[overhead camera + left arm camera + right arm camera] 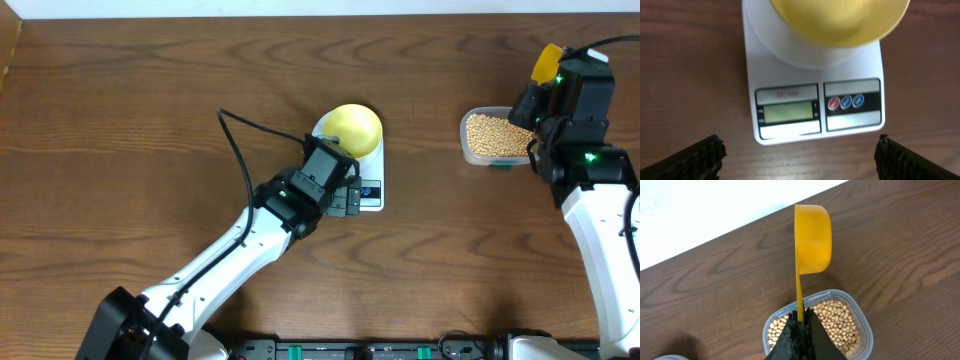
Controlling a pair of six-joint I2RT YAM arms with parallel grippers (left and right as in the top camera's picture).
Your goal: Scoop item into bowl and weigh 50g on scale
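A pale-yellow bowl (354,128) is sitting on the white scale (815,115), looking empty. Right of the scale, well apart, tan beans (837,320) are lying in a clear tub (464,140). There the right gripper (801,325) is pinching the handle of a yellow scoop (812,235), cup raised and empty. The left gripper (800,152) is hovering at the scale's front edge, jaws wide. Reaching down to the scale's buttons with the left gripper seems next; during the scooping after that, dipping shallowly and carrying level should be limiting spills, and the left arm should not be touching the scale.
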